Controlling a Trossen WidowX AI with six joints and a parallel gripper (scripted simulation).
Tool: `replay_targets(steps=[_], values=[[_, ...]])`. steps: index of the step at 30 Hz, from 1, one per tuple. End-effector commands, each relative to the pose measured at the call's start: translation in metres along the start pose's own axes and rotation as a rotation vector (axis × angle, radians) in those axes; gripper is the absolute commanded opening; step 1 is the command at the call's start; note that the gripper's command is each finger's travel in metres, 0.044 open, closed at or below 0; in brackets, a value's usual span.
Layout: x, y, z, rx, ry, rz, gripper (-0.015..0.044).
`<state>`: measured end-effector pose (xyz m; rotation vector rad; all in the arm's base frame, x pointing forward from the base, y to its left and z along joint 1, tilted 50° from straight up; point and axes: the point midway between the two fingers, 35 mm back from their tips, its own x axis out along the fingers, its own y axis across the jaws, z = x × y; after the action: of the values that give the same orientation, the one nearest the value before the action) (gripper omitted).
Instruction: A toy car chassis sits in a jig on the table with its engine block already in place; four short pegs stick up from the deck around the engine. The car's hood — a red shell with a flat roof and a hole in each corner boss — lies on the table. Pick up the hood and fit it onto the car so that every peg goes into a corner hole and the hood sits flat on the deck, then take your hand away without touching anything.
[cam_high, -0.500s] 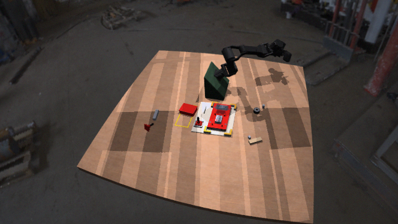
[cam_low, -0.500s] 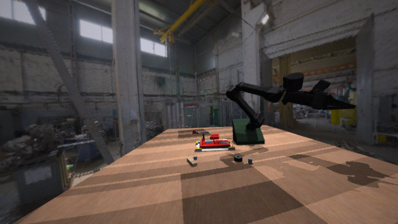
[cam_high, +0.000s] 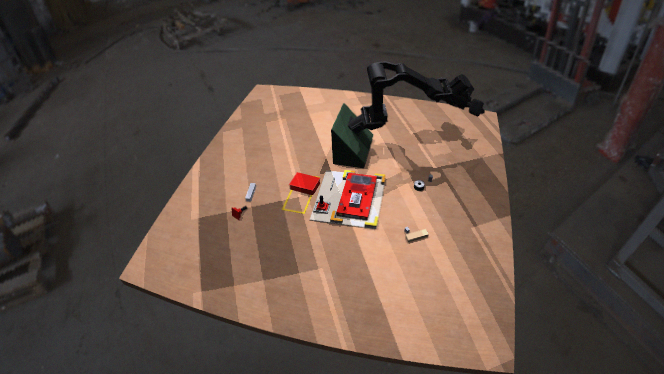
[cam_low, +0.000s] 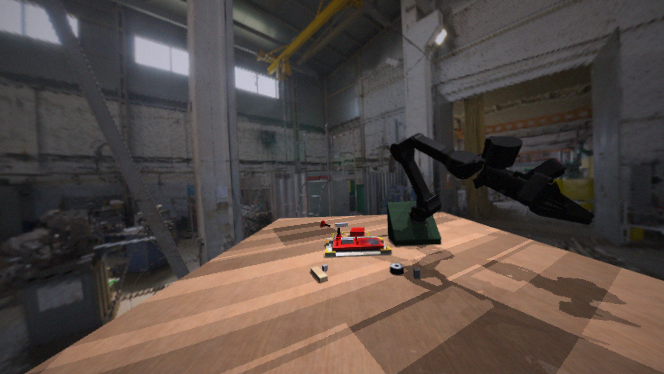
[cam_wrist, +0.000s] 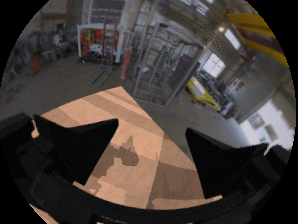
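Observation:
The hood (cam_high: 304, 183) (cam_low: 357, 231), a red shell with a flat roof, lies on the table beside the jig, roof up. The red car chassis (cam_high: 367, 201) (cam_low: 367, 244) sits in the white jig (cam_high: 377, 212) (cam_low: 357, 254) with yellow corners. The grey-white engine block (cam_high: 355, 199) is on its deck; small dark pegs show around it, too small to judge well. My gripper (cam_high: 477, 107) (cam_low: 590, 219) (cam_wrist: 152, 127) is open and empty, high above the table's far right side in the top view, well away from hood and car.
The arm stands on a green wedge base (cam_high: 348, 142) (cam_low: 413, 225) behind the jig. A yellow outline (cam_high: 293, 211) adjoins the hood. A red-and-black part (cam_high: 322, 205) stands on the jig's plate. A wheel (cam_high: 419, 185) (cam_low: 396, 269), tan block (cam_high: 417, 235) (cam_low: 319, 274), grey bar (cam_high: 250, 192) and red piece (cam_high: 237, 213) lie around.

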<state>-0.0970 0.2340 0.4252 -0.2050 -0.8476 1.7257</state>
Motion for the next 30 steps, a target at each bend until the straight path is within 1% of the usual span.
replay_targets(steps=[1, 9, 16, 23, 30], values=[[0.013, -0.016, -0.029, -0.080, 0.111, -0.037, 0.0440], [0.021, -0.058, -0.098, -0.200, 0.356, -0.110, 0.0440], [0.008, -0.101, -0.161, -0.268, 0.582, -0.163, 0.0440], [-0.029, -0.143, -0.226, -0.286, 0.821, -0.195, 0.0440], [-0.088, -0.183, -0.282, -0.261, 1.054, -0.229, 0.0440]])
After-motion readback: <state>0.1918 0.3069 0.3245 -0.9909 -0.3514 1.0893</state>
